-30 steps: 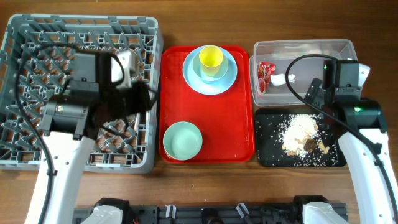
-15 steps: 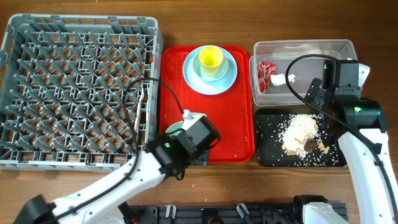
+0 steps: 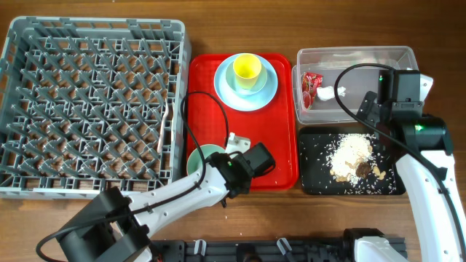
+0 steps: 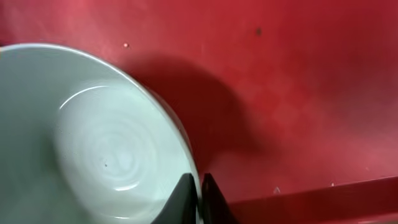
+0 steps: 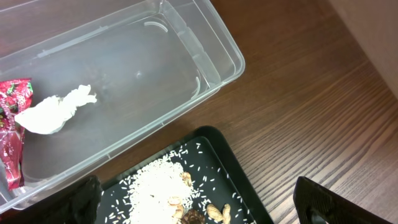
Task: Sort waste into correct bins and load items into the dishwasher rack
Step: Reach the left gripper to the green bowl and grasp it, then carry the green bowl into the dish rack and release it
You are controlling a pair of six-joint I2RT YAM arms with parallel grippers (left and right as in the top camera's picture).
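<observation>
Pale green bowl [image 4: 99, 149]: parked at the near left corner of the red serving tray [image 3: 280, 145], just beside the dishwasher rack [image 3: 95, 23] but not in it. Standing upright, mouth to the ceiling, empty inside as far as the left wrist view shows. Round, so no long axis to speak of, only the vertical one through its middle. Pinched at the rim, by the look of it, between the clenched fingertips of the left gripper [image 4: 198, 198], with the rim running straight in between them.

Over on the right, nothing held. Hanging above the seam between clear tub [image 3: 357, 51] and black tray [image 3: 313, 182], jaws spread wide: right gripper [image 5: 202, 200].

Looks finished on the waste side. Lying in the tub: red snack wrapper [image 3: 311, 86] and crumpled white tissue [image 3: 326, 93]. Heaped in the black tray: rice-like crumbs [image 3: 353, 154], brown bits among them.

Barely begun on the loading side, judging by the layout. Found in the rack: only one white plastic utensil [image 3: 166, 129], lying along the right edge, its length running roughly far to near. Fork or spoon, cannot tell, and no second one spotted.

Left to load, then: the green bowl, plus light blue plate [image 3: 224, 91] and yellow cup [image 3: 247, 68] at the far end of the red tray, cup upright in the plate's middle. Cannot tell whether a blue bowl sits between those two.
</observation>
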